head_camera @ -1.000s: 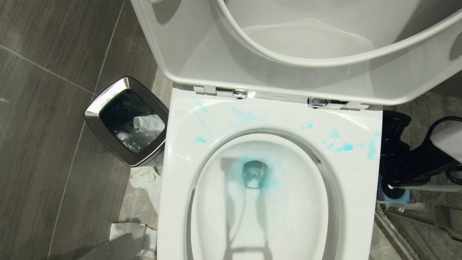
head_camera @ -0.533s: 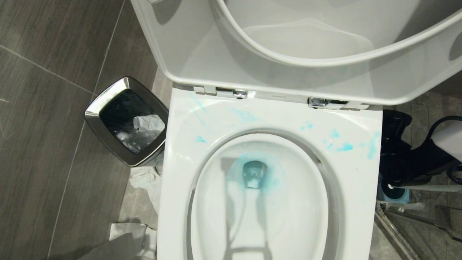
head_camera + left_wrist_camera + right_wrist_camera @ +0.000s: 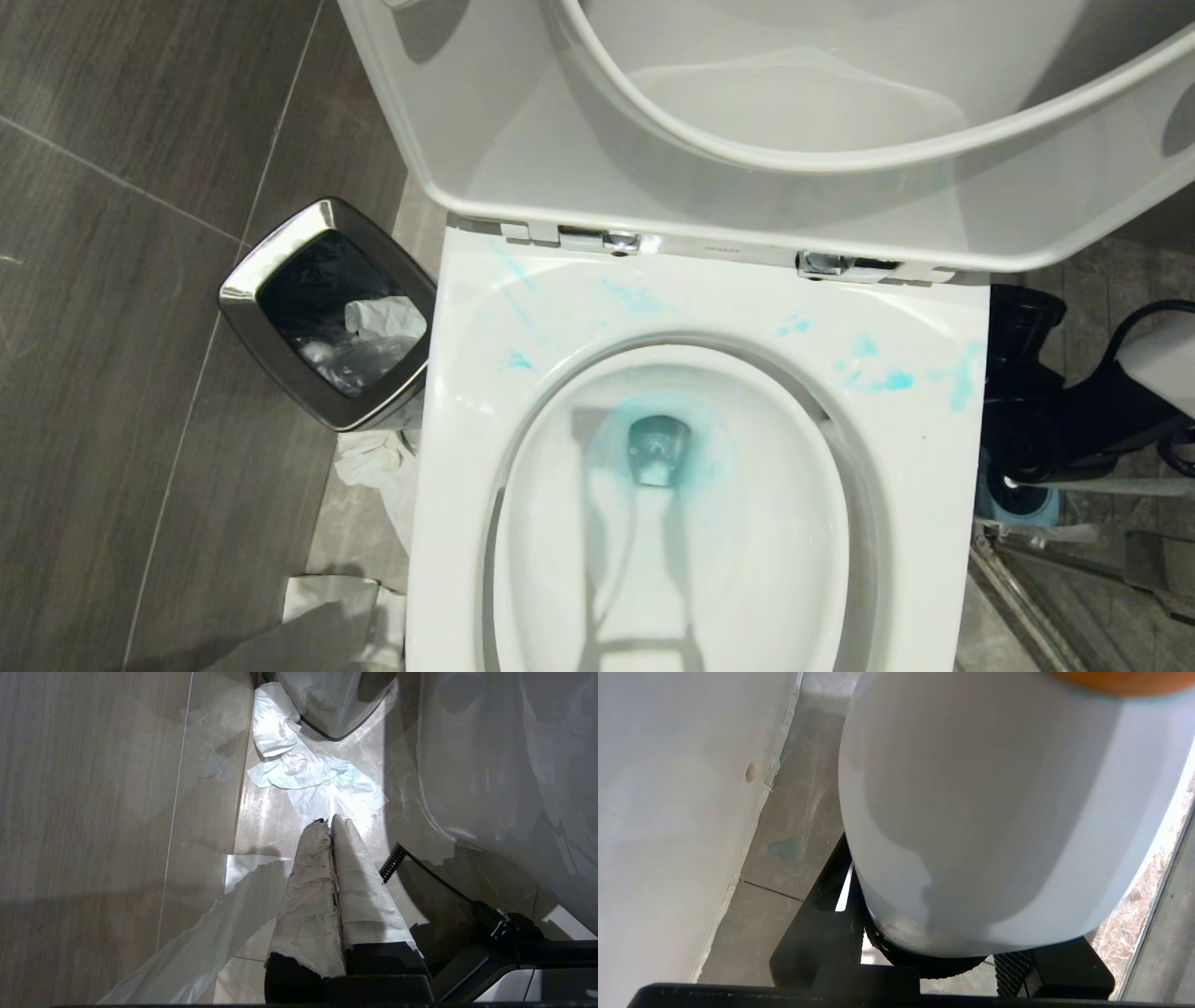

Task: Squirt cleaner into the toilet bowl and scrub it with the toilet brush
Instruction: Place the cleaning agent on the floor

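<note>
step in hand: judged to be the return of the cleaner (image 3: pixel 971 812) to the floor at the right of the toilet, ahead of picking up the toilet brush (image 3: pixel 1102 486).
squirt so far: blue liquid pooled round the drain of the toilet bowl (image 3: pixel 653 560), with blue smears (image 3: pixel 887 378) across the back and right of the rim.
right gripper (image 3: pixel 931 952): low beside the toilet's outer wall, clamped round the white body of the cleaner; orange cap just visible at the far end in the right wrist view.
left gripper (image 3: pixel 329 828): parked low at the left of the toilet, wrapped fingers pressed together, nothing between them, pointing at crumpled paper (image 3: pixel 308 774) on the floor.
toilet brush: slim handle lying across the right edge of the head view, head seated in the blue holder (image 3: pixel 1018 499) on the floor, just beside the toilet's right flank.
lid and seat (image 3: pixel 747 121): raised, out of the way of the bowl.
trash bin (image 3: pixel 327 313): at the left of the toilet, well apart from the work.
doing it well: bottle best kept upright on the way down and set on bare tile (image 3: pixel 794 826), near but not touching the holder; grip best loosened only once the base sat flat.
risk: tipped bottle, or a drip like the blue spot (image 3: pixel 783 849) already on the tile.
next after that: scrub not yet begun, going by the brush in its holder.
</note>
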You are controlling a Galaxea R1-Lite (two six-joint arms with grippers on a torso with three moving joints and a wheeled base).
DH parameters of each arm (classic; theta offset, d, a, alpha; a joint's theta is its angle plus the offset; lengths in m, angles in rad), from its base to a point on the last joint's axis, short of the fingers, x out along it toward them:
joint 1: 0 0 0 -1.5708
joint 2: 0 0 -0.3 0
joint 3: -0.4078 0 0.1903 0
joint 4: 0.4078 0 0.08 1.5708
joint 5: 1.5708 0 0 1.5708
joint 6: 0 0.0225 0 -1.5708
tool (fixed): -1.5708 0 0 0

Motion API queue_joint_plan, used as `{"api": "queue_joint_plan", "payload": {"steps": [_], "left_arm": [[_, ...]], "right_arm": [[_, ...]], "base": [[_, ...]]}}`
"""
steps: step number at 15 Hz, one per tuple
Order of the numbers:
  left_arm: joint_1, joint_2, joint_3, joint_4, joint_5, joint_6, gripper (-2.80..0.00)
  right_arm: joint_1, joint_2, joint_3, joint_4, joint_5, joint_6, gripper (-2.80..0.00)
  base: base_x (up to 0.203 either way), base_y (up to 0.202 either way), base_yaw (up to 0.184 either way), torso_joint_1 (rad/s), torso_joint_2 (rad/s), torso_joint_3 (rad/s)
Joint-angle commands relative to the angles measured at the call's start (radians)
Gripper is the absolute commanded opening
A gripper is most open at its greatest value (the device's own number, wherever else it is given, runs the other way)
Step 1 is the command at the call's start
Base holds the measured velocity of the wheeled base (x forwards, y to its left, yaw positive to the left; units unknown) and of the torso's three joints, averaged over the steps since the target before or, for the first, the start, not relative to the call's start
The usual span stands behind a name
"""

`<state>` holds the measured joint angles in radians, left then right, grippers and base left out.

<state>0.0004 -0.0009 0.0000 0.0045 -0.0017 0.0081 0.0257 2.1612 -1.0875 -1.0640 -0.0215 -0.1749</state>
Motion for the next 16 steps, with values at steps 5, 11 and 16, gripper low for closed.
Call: {"api": "queue_joint_plan", "payload": {"steps": [5,11,16], "left_arm": [[0.0,0.001,0.002,0.0,0.0,0.001,-2.8],[0.0,0.001,0.002,0.0,0.0,0.001,-2.8],[0.001,0.001,0.002,0.0,0.0,0.0,-2.8]], "right_arm": [[0.0,-0.04,0.098,-0.009,0.0,0.013,-2.8],[-0.001,-0.037,0.112,-0.04,0.0,0.017,0.0],[-0.004,-0.06,0.115,-0.04,0.0,0.017,0.0]], "base": [[0.0,0.0,0.0,0.0,0.0,0.0],[0.0,0.0,0.0,0.0,0.0,0.0],[0.0,0.0,0.0,0.0,0.0,0.0]]}}
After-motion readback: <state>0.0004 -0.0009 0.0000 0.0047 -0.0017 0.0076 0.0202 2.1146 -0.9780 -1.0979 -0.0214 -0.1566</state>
